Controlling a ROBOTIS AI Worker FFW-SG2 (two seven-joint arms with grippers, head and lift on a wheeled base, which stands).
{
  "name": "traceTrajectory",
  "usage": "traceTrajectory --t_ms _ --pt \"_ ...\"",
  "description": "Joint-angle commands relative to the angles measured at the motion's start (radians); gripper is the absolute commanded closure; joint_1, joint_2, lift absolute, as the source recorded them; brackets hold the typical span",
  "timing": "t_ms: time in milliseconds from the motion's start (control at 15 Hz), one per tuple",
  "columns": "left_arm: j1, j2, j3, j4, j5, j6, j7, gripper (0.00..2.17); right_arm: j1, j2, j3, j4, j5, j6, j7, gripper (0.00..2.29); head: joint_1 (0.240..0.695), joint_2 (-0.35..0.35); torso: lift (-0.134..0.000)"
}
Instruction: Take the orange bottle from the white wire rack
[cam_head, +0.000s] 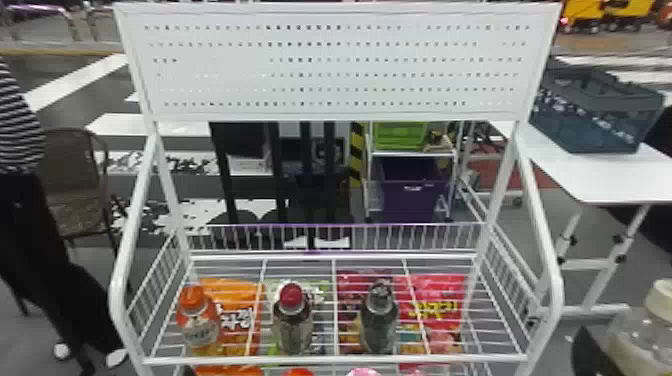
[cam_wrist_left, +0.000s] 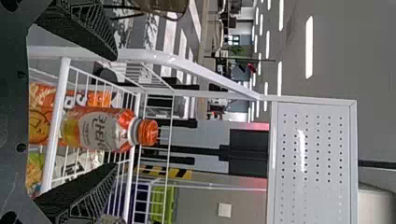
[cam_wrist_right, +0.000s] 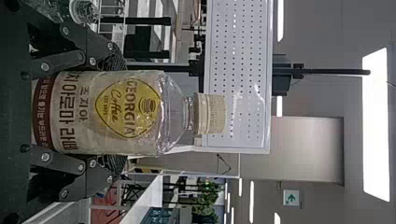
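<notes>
The orange bottle (cam_head: 198, 320) stands upright at the left end of the white wire rack (cam_head: 335, 359), just behind its front rail. In the left wrist view the orange bottle (cam_wrist_left: 105, 129) lies across the gap of my left gripper (cam_wrist_left: 114, 112), whose fingers are spread apart; the rack's front rail (cam_wrist_left: 57, 109) crosses its lower part. My right gripper (cam_head: 589, 352) is at the lower right of the head view, right of the rack. In the right wrist view my right gripper (cam_wrist_right: 117, 112) is shut on a coffee bottle (cam_wrist_right: 107, 112) with a cream cap.
A red-capped bottle (cam_head: 293, 320) and a dark bottle (cam_head: 379, 317) stand farther right on the shelf, with snack bags (cam_head: 435, 310) around them. The rack's side frames and pegboard (cam_head: 335, 65) rise around the shelf. A white table (cam_head: 600, 180) holds a dark crate (cam_head: 595, 112) at right.
</notes>
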Motion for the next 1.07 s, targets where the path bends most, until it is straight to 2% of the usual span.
traceTrajectory --t_ms 0,200,600,933,1000 --pt "-0.039 0.001 -0.073 0.152 -0.008 -0.18 0.0 0.07 0.0 0.001 0.0 0.002 0.0 0.0 0.002 1.1 0.499 0.0 0.0" --pt "-0.132 0.001 -0.122 0.328 -0.035 -0.306 -0.001 0.07 0.005 0.001 -0.008 0.002 -0.005 -0.009 0.005 1.1 0.499 0.0 0.0" --pt "-0.298 -0.005 -0.156 0.514 -0.024 -0.306 0.0 0.08 0.011 0.001 -0.021 0.018 -0.011 -0.034 0.006 1.1 0.499 0.0 0.0" --pt "-0.436 -0.004 -0.156 0.667 0.045 -0.303 -0.032 0.08 0.006 0.001 -0.031 0.025 -0.011 -0.031 0.006 1.1 0.499 0.0 0.0" --pt "-0.454 -0.004 -0.153 0.685 0.071 -0.303 -0.063 0.08 0.005 0.001 -0.032 0.024 -0.011 -0.031 0.006 1.1 0.499 0.0 0.0"
